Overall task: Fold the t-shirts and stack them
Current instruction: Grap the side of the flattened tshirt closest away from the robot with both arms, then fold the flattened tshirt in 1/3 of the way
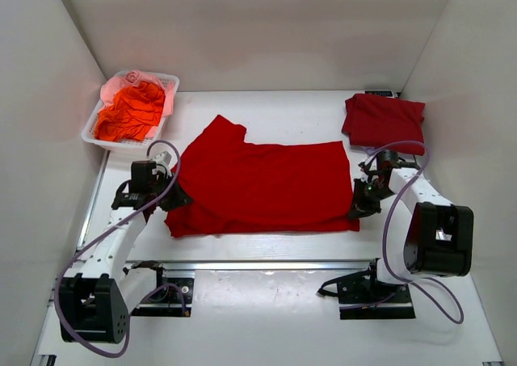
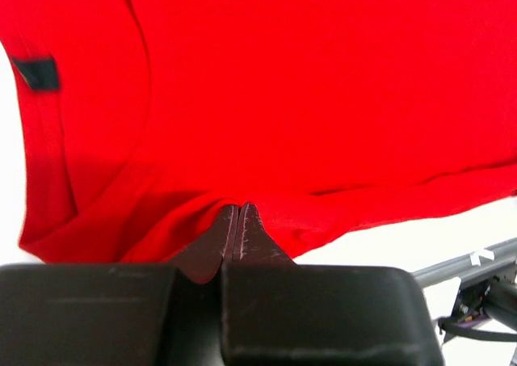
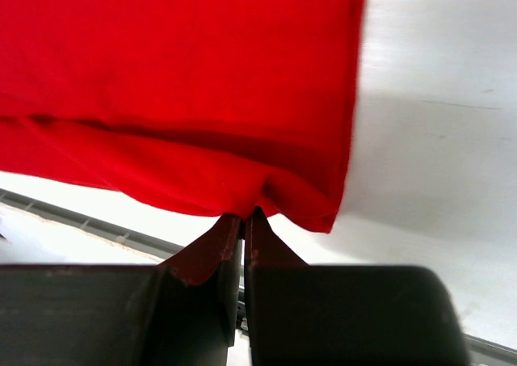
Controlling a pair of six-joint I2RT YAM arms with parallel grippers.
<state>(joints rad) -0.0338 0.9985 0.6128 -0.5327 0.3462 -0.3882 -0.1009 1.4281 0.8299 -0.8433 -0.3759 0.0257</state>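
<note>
A deep-red t-shirt lies spread across the middle of the table, one sleeve pointing to the back left. My left gripper is shut on the shirt's near left edge; in the left wrist view the cloth bunches at the closed fingertips. My right gripper is shut on the shirt's near right corner; in the right wrist view the cloth is pinched and pulled into a small peak. A folded deep-red t-shirt lies at the back right.
A white lattice basket at the back left holds orange and pink cloth. White walls close in the table on the left, back and right. A metal rail runs along the near edge in front of the arm bases.
</note>
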